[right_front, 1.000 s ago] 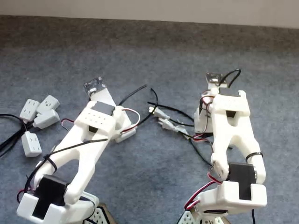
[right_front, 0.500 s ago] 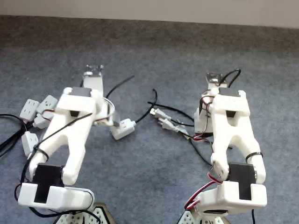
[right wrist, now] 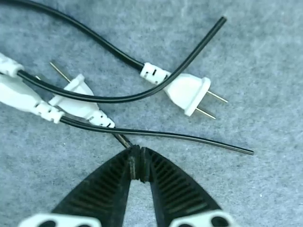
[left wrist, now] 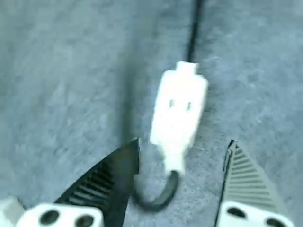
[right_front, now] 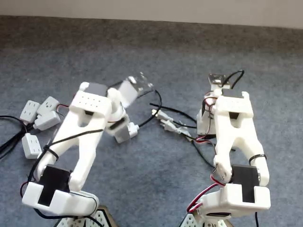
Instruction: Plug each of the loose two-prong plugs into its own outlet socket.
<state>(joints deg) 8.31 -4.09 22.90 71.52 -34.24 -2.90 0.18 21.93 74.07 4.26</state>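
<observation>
Hovering over the grey carpeted tabletop (right_front: 156,52), my left gripper (left wrist: 183,144) is spread wide and holds nothing. Its jaws stand on either side of the near end of a white rectangular plastic outlet socket (left wrist: 180,101), which lies flat on its black cord (left wrist: 193,28). My right gripper (right wrist: 140,153) is pinched closed and empty as far as I can see, its tips just beside a thin cord. Two white moulded two-prong plugs (right wrist: 189,94) lie near it, the other plug (right wrist: 78,101) partly under a cord. More white socket blocks (right_front: 38,116) sit clustered well off to my left.

I judge the step is seizing this socket. I should centre the jaws across its narrow sides and close on the body, not the cord. That leaves the slotted face free and turned upward.

I can read no writing or label, only the two slots.
</observation>
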